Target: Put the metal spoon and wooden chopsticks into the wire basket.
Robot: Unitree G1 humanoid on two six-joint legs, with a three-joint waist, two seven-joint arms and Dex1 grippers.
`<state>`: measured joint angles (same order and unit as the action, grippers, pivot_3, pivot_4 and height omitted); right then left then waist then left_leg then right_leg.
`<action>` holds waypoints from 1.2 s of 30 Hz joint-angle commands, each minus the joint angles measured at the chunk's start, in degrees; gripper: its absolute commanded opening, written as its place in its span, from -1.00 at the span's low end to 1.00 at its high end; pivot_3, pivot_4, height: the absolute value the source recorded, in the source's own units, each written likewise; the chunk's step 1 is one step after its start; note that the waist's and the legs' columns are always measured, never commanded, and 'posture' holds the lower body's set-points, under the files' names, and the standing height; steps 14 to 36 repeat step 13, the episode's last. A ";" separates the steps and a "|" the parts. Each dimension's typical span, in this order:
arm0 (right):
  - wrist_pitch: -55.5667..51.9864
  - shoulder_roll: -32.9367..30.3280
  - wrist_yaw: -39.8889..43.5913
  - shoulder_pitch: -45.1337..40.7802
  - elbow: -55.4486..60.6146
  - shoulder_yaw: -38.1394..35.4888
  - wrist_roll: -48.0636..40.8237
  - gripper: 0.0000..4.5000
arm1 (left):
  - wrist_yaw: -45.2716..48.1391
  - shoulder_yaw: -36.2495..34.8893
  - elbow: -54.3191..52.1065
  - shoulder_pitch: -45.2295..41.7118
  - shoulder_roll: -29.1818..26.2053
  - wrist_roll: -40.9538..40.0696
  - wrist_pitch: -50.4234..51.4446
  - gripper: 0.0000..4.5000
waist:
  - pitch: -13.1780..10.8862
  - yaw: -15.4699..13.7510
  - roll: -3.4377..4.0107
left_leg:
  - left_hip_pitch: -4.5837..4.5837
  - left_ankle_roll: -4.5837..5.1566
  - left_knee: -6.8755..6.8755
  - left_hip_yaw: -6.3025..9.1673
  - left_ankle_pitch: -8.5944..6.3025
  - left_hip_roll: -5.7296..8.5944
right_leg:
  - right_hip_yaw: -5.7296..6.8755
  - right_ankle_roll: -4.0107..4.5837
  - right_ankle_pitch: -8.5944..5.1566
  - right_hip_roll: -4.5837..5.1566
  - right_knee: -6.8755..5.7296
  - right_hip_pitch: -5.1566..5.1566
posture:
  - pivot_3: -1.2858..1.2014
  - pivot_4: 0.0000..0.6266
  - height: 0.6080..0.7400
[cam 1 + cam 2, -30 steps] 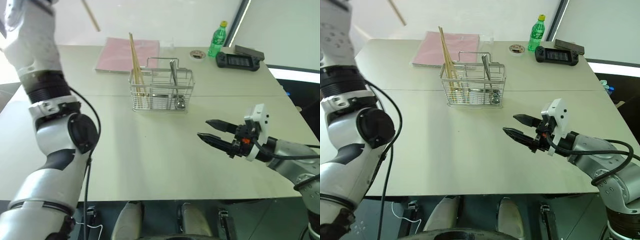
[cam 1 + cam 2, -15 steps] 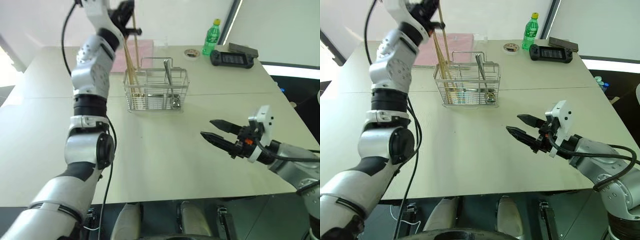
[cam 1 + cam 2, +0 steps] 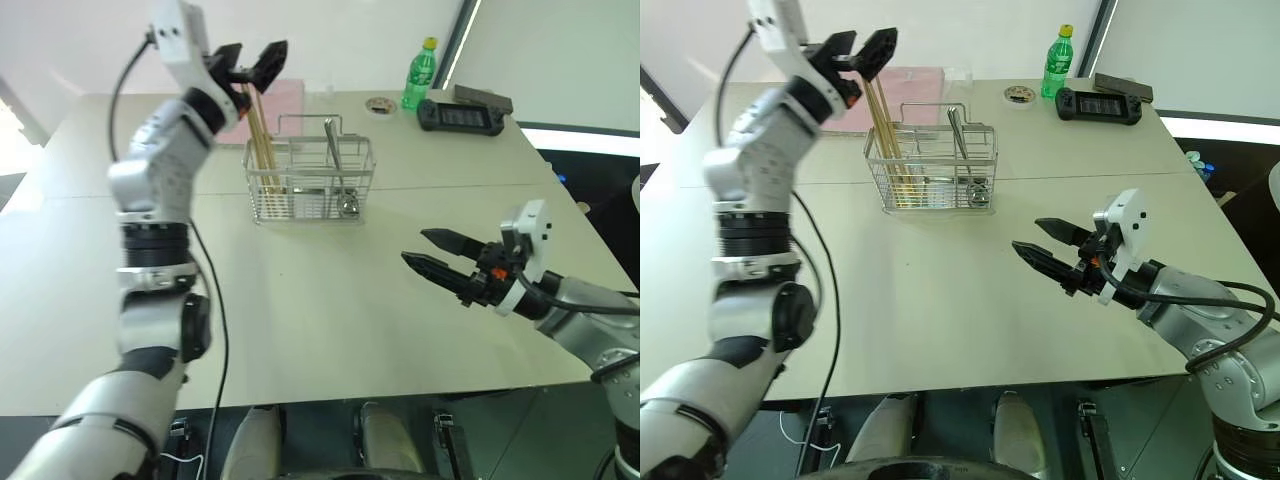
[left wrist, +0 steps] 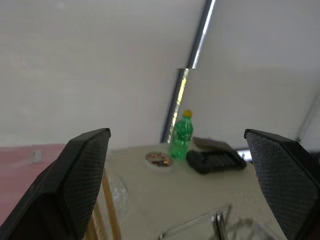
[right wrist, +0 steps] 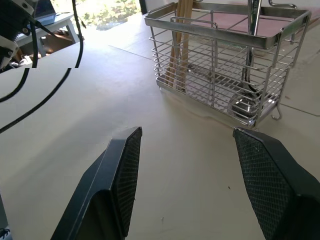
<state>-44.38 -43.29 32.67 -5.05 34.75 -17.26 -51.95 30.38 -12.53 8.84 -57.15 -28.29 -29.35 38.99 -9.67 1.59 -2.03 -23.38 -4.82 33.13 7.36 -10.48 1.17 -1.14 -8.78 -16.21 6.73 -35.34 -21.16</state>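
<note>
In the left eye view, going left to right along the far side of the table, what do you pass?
Pink book → small round dish → green bottle → black controller.

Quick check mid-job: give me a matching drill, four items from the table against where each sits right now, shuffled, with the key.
Items:
1. wooden chopsticks
2. metal spoon
3. green bottle
4. left gripper

Places:
A. far side of the table, beside the black controller
B. open, above the chopsticks' tops
C. standing in the wire basket, left end
D. standing in the basket, right part, bowl down

Pairs: 1-C, 2-D, 3-A, 4-B
</note>
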 commanded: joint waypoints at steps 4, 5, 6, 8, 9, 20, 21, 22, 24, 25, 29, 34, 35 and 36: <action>2.63 -1.66 2.79 -3.21 -4.06 -0.25 3.03 0.34 | 26.55 3.16 -14.96 16.36 -24.02 -1.56 0.60 0.99 | -0.02 0.34 0.16 | 0.01 0.00 -0.06 0.00 0.00 -0.01 | 0.00 0.05 -0.01 0.00 0.00 0.00 | 0.03 -0.52 0.87; 2.92 -1.69 3.20 -3.80 -4.99 0.15 3.68 0.34 | 29.55 2.52 -16.07 19.82 -27.26 -1.37 -0.23 0.99 | -0.03 0.36 0.17 | 0.01 0.00 -0.06 -0.01 0.00 -0.02 | 0.00 0.14 -0.05 0.00 0.03 0.02 | 0.03 -0.52 0.87; 3.15 -1.64 3.59 -4.46 -5.98 0.57 4.25 0.34 | 31.97 1.68 -17.30 23.21 -30.03 -1.53 -0.59 0.99 | -0.03 0.34 0.17 | 0.01 0.00 -0.05 -0.02 -0.01 -0.02 | -0.01 0.26 -0.10 0.00 0.08 0.02 | 0.03 -0.52 0.87; 3.51 -1.48 4.34 -5.30 -7.30 1.07 5.14 0.34 | 33.86 0.55 -19.01 27.38 -32.67 -1.92 -1.19 0.99 | -0.04 -0.29 0.19 | 0.01 0.00 -0.04 -0.02 -0.01 -0.05 | 0.00 0.34 -0.10 0.00 0.14 0.03 | 0.03 -0.52 0.87; 3.68 -1.41 4.73 -5.83 -8.01 1.41 5.64 0.34 | 33.83 -0.14 -19.72 29.09 -33.31 -2.05 -0.99 0.99 | -0.05 -0.82 0.19 | -0.01 -0.01 -0.02 -0.02 -0.01 -0.05 | 0.00 0.40 -0.12 0.01 0.17 0.03 | 0.03 -0.52 0.87; 3.91 -1.07 5.77 -8.15 -10.15 2.78 7.18 0.34 | 31.92 -2.34 -22.07 33.71 -33.54 -1.44 -0.76 0.99 | -0.05 -1.32 0.20 | -0.07 -0.01 0.02 -0.04 -0.01 -0.06 | 0.00 0.48 -0.17 0.06 0.25 0.02 | 0.03 -0.52 0.87; 3.91 -1.07 5.77 -8.15 -10.15 2.78 7.18 0.34 | 31.92 -2.34 -22.07 33.71 -33.54 -1.44 -0.76 0.99 | -0.05 -1.32 0.20 | -0.07 -0.01 0.02 -0.04 -0.01 -0.06 | 0.00 0.48 -0.17 0.06 0.25 0.02 | 0.03 -0.52 0.87; 3.91 -1.07 5.77 -8.15 -10.15 2.78 7.18 0.34 | 31.92 -2.34 -22.07 33.71 -33.54 -1.44 -0.76 0.99 | -0.05 -1.32 0.20 | -0.07 -0.01 0.02 -0.04 -0.01 -0.06 | 0.00 0.48 -0.17 0.06 0.25 0.02 | 0.03 -0.52 0.87; 3.91 -1.07 5.77 -8.15 -10.15 2.78 7.18 0.34 | 31.92 -2.34 -22.07 33.71 -33.54 -1.44 -0.76 0.99 | -0.05 -1.32 0.20 | -0.07 -0.01 0.02 -0.04 -0.01 -0.06 | 0.00 0.48 -0.17 0.06 0.25 0.02 | 0.03 -0.52 0.87; 3.91 -1.07 5.77 -8.15 -10.15 2.78 7.18 0.34 | 31.92 -2.34 -22.07 33.71 -33.54 -1.44 -0.76 0.99 | -0.05 -1.32 0.20 | -0.07 -0.01 0.02 -0.04 -0.01 -0.06 | 0.00 0.48 -0.17 0.06 0.25 0.02 | 0.03 -0.52 0.87; 3.91 -1.07 5.77 -8.15 -10.15 2.78 7.18 0.34 | 31.92 -2.34 -22.07 33.71 -33.54 -1.44 -0.76 0.99 | -0.05 -1.32 0.20 | -0.07 -0.01 0.02 -0.04 -0.01 -0.06 | 0.00 0.48 -0.17 0.06 0.25 0.02 | 0.03 -0.52 0.87; 3.91 -1.07 5.77 -8.15 -10.15 2.78 7.18 0.34 | 31.92 -2.34 -22.07 33.71 -33.54 -1.44 -0.76 0.99 | -0.05 -1.32 0.20 | -0.07 -0.01 0.02 -0.04 -0.01 -0.06 | 0.00 0.48 -0.17 0.06 0.25 0.02 | 0.03 -0.52 0.87; 3.91 -1.07 5.77 -8.15 -10.15 2.78 7.18 0.34 | 31.92 -2.34 -22.07 33.71 -33.54 -1.44 -0.76 0.99 | -0.05 -1.32 0.20 | -0.07 -0.01 0.02 -0.04 -0.01 -0.06 | 0.00 0.48 -0.17 0.06 0.25 0.02 | 0.03 -0.52 0.87; 3.91 -1.07 5.77 -8.15 -10.15 2.78 7.18 0.34 | 31.92 -2.34 -22.07 33.71 -33.54 -1.44 -0.76 0.99 | -0.05 -1.32 0.20 | -0.07 -0.01 0.02 -0.04 -0.01 -0.06 | 0.00 0.48 -0.17 0.06 0.25 0.02 | 0.03 -0.52 0.87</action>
